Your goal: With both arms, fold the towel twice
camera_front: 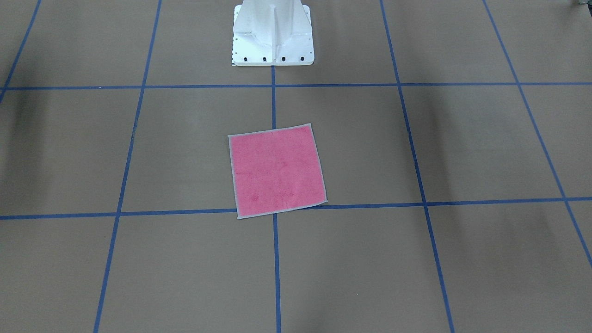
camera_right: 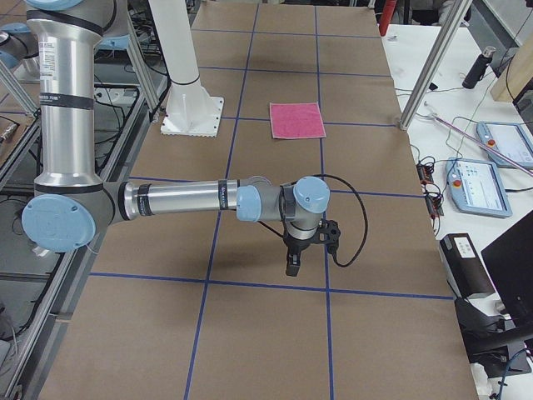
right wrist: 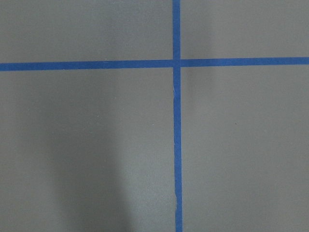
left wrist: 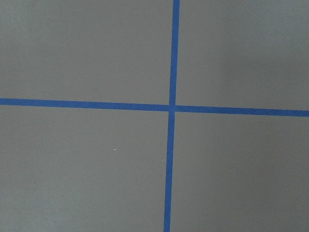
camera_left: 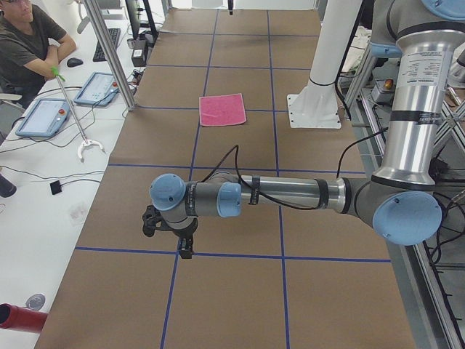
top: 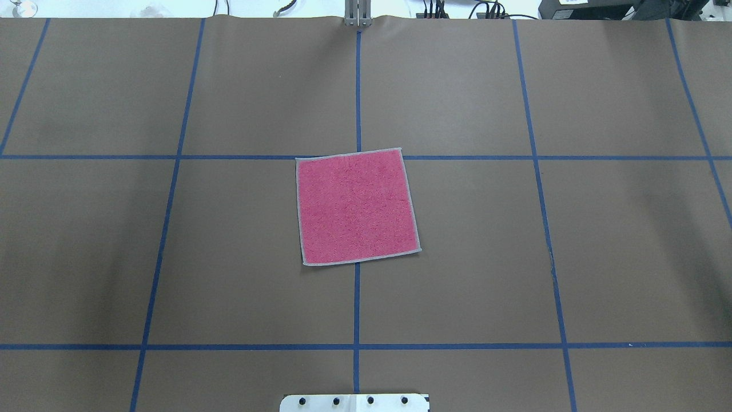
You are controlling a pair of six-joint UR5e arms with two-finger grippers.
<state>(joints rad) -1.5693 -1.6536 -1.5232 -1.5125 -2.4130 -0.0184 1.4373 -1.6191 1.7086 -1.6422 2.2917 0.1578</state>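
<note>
The towel (camera_front: 277, 171) lies flat and unfolded, pink face up with its light grey border showing, in the middle of the table (top: 357, 208). It also shows far off in the exterior left view (camera_left: 222, 109) and the exterior right view (camera_right: 296, 120). My left gripper (camera_left: 185, 247) hangs over a blue tape crossing, far from the towel, towards the table's left end. My right gripper (camera_right: 291, 267) hangs over a crossing towards the right end. Both show only in the side views, so I cannot tell whether they are open or shut. Both wrist views show only tape lines.
The white pedestal base (camera_front: 273, 34) stands on the robot's side of the towel. Blue tape lines (top: 357, 303) divide the brown table into squares. An operator (camera_left: 29, 40) sits at a side bench with tablets (camera_left: 43, 116). A metal post (camera_right: 433, 62) stands beside the table.
</note>
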